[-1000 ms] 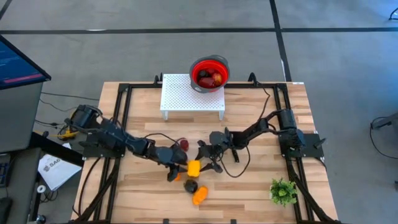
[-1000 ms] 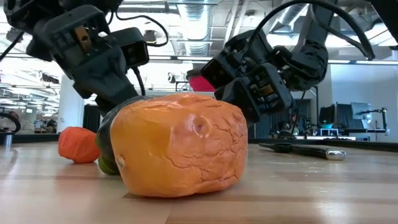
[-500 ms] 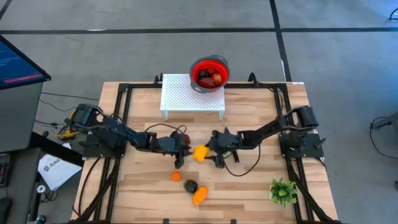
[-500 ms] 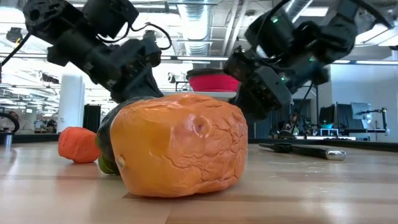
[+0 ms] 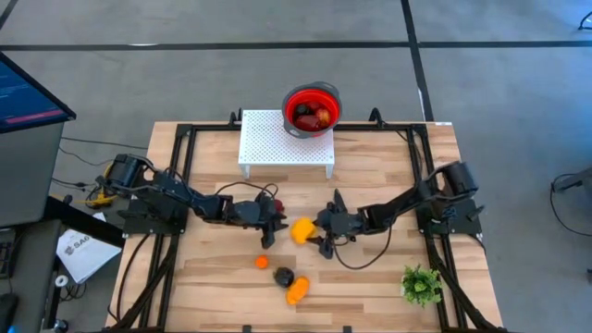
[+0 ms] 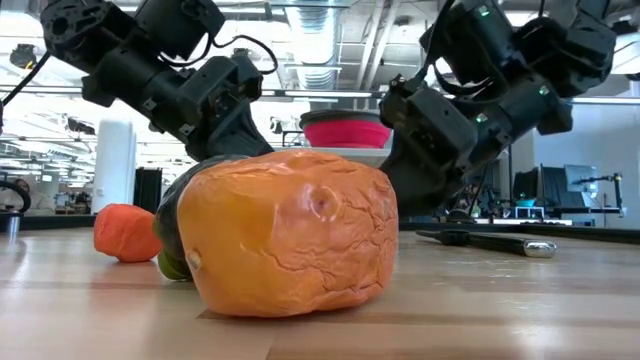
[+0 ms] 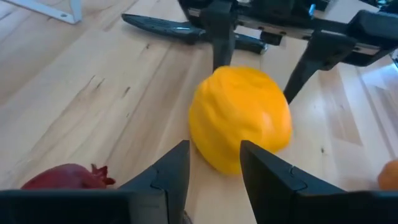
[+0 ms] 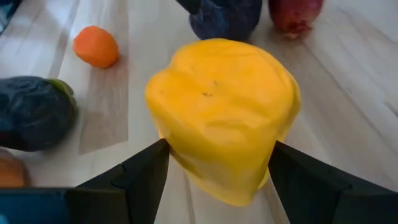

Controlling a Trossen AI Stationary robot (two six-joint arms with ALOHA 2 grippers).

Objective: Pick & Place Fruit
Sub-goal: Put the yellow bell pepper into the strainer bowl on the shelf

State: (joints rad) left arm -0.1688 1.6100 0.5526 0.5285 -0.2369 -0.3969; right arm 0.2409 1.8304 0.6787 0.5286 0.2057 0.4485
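Mid-table in the high view, the right gripper (image 5: 317, 231) sits low with the yellow pepper (image 5: 301, 230) between its fingers. The right wrist view confirms it: both dark fingers (image 8: 140, 177) are spread wide and pressed to the pepper's (image 8: 222, 115) flanks, the fruit filling the gap. Facing it from the picture's left, the left gripper (image 5: 273, 225) is parted too, holding nothing; in the left wrist view its fingers (image 7: 168, 174) frame a narrow gap, the pepper (image 7: 241, 118) just beyond the tips.

A red pomegranate (image 5: 270, 214) lies right beside the left gripper. Below, toward the frame's bottom, a small orange fruit (image 5: 262, 262), a blackish-green one (image 5: 283, 277) and a bigger orange one (image 5: 296, 293) sit in a loose diagonal line. The low view has that big orange fruit (image 6: 290, 230) dead centre, close up.

At top centre, the red bowl (image 5: 312, 96) already carries fruit at the back corner of the white perforated stand (image 5: 286, 141). A knife (image 6: 487, 240) lies on the wood at the right of the low view, and a green sprig (image 5: 421, 285) rests lower right.
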